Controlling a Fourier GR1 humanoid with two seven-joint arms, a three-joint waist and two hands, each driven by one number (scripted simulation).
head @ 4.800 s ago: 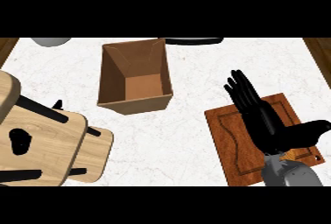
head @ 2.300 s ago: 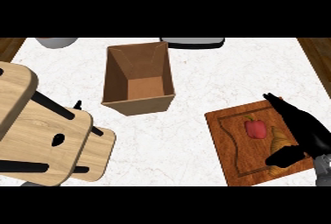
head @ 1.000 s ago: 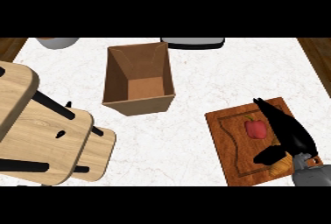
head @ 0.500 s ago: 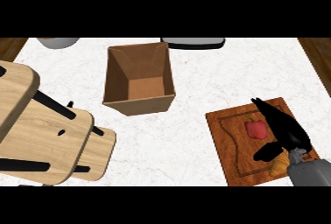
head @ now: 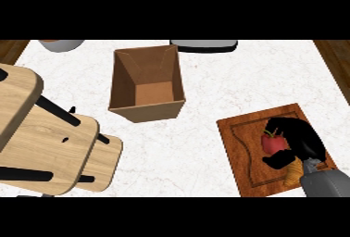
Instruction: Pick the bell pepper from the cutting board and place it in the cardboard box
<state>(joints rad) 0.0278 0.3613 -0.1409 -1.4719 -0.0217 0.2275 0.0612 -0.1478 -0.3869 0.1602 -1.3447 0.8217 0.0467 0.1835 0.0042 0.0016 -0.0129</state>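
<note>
Right hand curled round bell pepper.

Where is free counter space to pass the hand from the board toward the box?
The white counter is bare between the cutting board and the cardboard box, and right of the box. On the board, the right hand and the bell pepper crowd it.

Pale wooden pieces lie left on the marble counter.
</note>
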